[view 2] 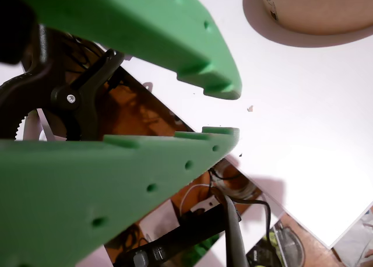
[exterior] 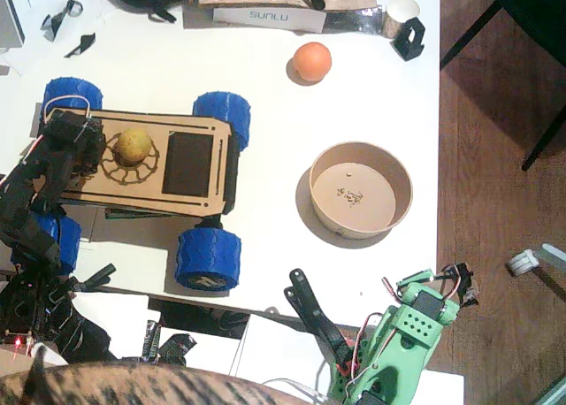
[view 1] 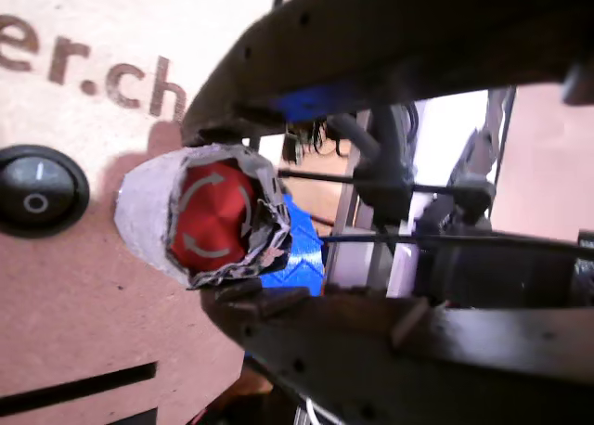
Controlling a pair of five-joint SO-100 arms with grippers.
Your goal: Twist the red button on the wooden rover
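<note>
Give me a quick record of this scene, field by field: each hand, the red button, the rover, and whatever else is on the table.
left hand: black, jaws either side of the red button
right hand: green, open, empty, over the table
wooden rover: left side of table, yellowish fruit on its deck
other things: orange ball, round bowl

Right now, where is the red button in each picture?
Fixed view: not visible; the black left gripper covers that end of the wooden rover.
A wrist view: the red button sits left of centre, between the dark jaws.
Another wrist view: not in it; only the green right gripper over white table.
Shared landmark: the rover's plywood deck.
</note>
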